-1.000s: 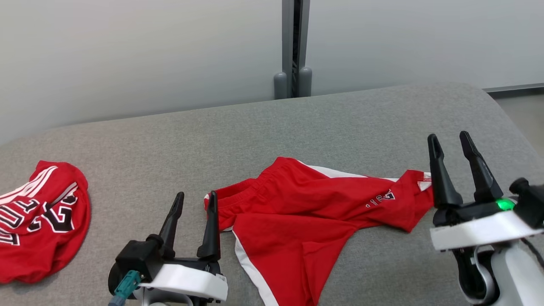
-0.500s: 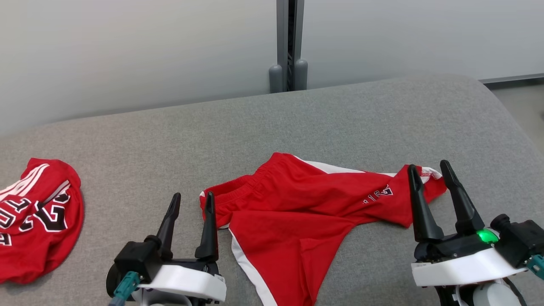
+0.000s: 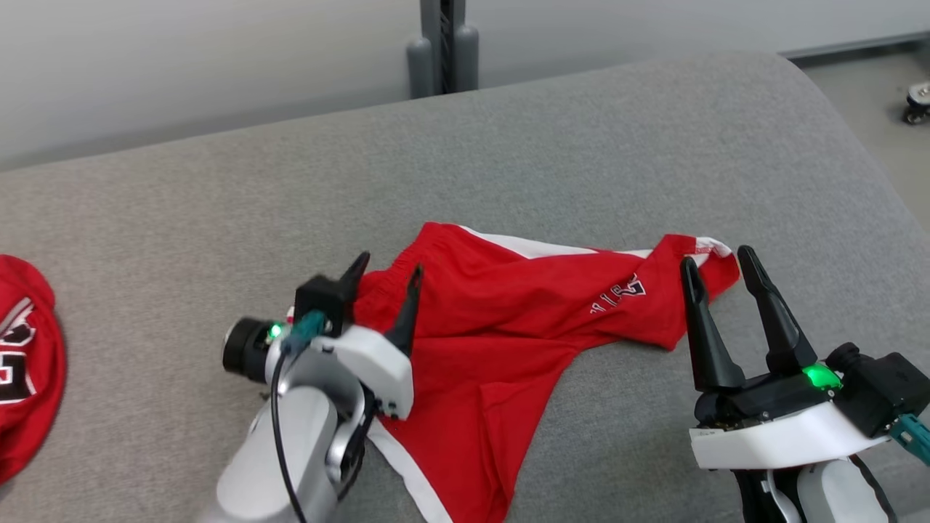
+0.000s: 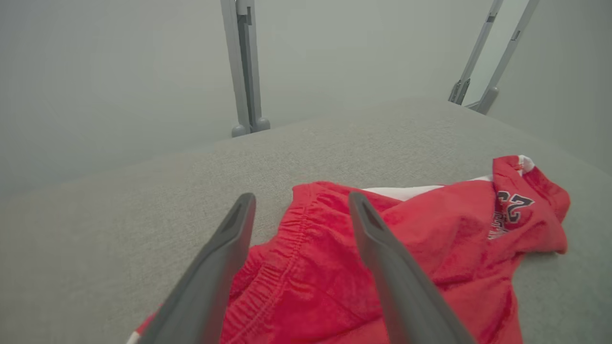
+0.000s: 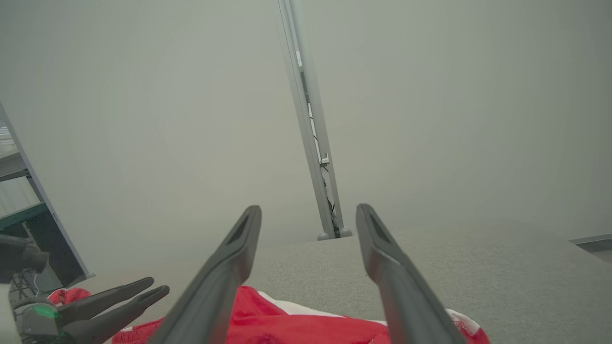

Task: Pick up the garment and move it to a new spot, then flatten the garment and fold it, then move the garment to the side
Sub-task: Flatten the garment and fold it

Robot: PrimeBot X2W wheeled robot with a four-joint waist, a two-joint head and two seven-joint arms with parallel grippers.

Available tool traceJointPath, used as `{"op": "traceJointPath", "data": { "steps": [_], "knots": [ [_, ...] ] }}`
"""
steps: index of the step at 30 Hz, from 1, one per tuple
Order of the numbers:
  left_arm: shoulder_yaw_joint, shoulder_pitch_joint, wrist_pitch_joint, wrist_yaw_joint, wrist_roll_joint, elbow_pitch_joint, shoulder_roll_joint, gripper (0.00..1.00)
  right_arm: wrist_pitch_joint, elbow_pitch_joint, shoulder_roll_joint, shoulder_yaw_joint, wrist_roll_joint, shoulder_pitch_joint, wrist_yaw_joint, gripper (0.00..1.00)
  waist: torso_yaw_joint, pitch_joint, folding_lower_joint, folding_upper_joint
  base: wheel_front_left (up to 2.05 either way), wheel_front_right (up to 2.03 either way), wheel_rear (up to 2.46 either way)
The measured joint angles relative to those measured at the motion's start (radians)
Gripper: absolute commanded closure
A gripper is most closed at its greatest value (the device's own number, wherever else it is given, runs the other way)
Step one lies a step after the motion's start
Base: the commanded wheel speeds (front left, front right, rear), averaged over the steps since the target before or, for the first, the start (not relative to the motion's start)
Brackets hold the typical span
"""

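Note:
The garment (image 3: 508, 341) is a pair of red shorts with white side stripes, lying crumpled on the grey padded surface (image 3: 581, 145). My left gripper (image 3: 389, 263) is open and hangs over the shorts' elastic waistband at their left end. In the left wrist view the gripper (image 4: 302, 197) straddles the waistband of the garment (image 4: 430, 229) with nothing held. My right gripper (image 3: 716, 257) is open beside the right leg end, close to its hem. In the right wrist view the gripper (image 5: 308, 209) points over the garment (image 5: 296, 325).
A second red jersey (image 3: 22, 356) with black and white lettering lies at the far left edge. A grey post (image 3: 442, 43) stands behind the surface against a pale wall. The surface's rounded right edge drops to the floor, where a small wheel (image 3: 917, 102) shows.
The camera has tilted down and shifted. My left arm has swung forward and to the right, bringing its open fingers over the waistband. The right gripper has come down beside the leg hem.

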Motion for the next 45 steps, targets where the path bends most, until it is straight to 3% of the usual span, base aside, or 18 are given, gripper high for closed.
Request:
{"op": "traceJointPath", "data": {
  "steps": [11, 16, 19, 26, 28, 32, 35, 39, 45],
  "knots": [
    [0.005, -0.244, 0.193, -0.047, -0.057, 0.27, 0.001, 0.0, 0.0, 0.002, 0.008, 0.021, 0.009, -0.04, 0.0, 0.0, -0.09, 0.08, 0.0, 0.0, 0.0, 0.0, 0.0],
    [-0.004, -0.312, 0.233, -0.051, -0.067, 0.357, 0.001, 0.0, 0.0, 0.002, 0.012, 0.017, 0.054, -0.046, 0.0, 0.0, -0.128, 0.1, 0.0, 0.0, 0.0, 0.0, 0.0],
    [-0.017, -0.338, 0.271, -0.071, -0.072, 0.41, 0.001, 0.0, 0.0, -0.004, 0.012, 0.002, 0.121, -0.047, 0.0, 0.0, -0.147, 0.107, 0.0, 0.0, 0.0, 0.0, 0.0],
    [-0.014, -0.404, 0.282, -0.104, -0.12, 0.462, 0.001, 0.0, 0.0, -0.003, 0.012, 0.003, 0.149, -0.053, 0.0, 0.0, -0.174, 0.119, 0.0, 0.0, 0.0, 0.0, 0.0],
    [-0.015, -0.411, 0.296, -0.113, -0.14, 0.479, 0.001, 1.0, 0.0, -0.002, 0.012, 0.008, 0.153, -0.056, 0.0, 0.0, -0.181, 0.121, 0.0, 0.0, 0.0, 0.0, 0.0],
    [-0.014, -0.433, 0.315, -0.123, -0.159, 0.513, 0.001, 1.0, 0.0, -0.001, 0.013, 0.022, 0.158, -0.06, 0.0, 0.0, -0.194, 0.128, 0.0, 0.0, 0.0, 0.0, 0.0],
    [0.018, -0.461, 0.261, -0.109, -0.181, 0.518, 0.004, 1.0, 0.0, -0.001, 0.013, 0.025, 0.162, -0.068, 0.0, 0.0, -0.205, 0.133, 0.0, 0.0, 0.0, 0.0, 0.0],
    [0.081, -0.512, 0.16, -0.077, -0.222, 0.517, 0.016, 1.0, 0.0, -0.001, 0.013, 0.025, 0.17, -0.071, 0.0, 0.0, -0.218, 0.138, 0.0, 0.0, 0.0, 0.0, 0.0],
    [0.195, -0.606, -0.001, 0.004, -0.275, 0.557, 0.1, 1.0, 0.0, -0.001, 0.013, 0.049, 0.183, -0.08, 0.0, 0.0, -0.241, 0.144, 0.0, 0.0, 0.0, 0.0, 0.0]
  ]
}}
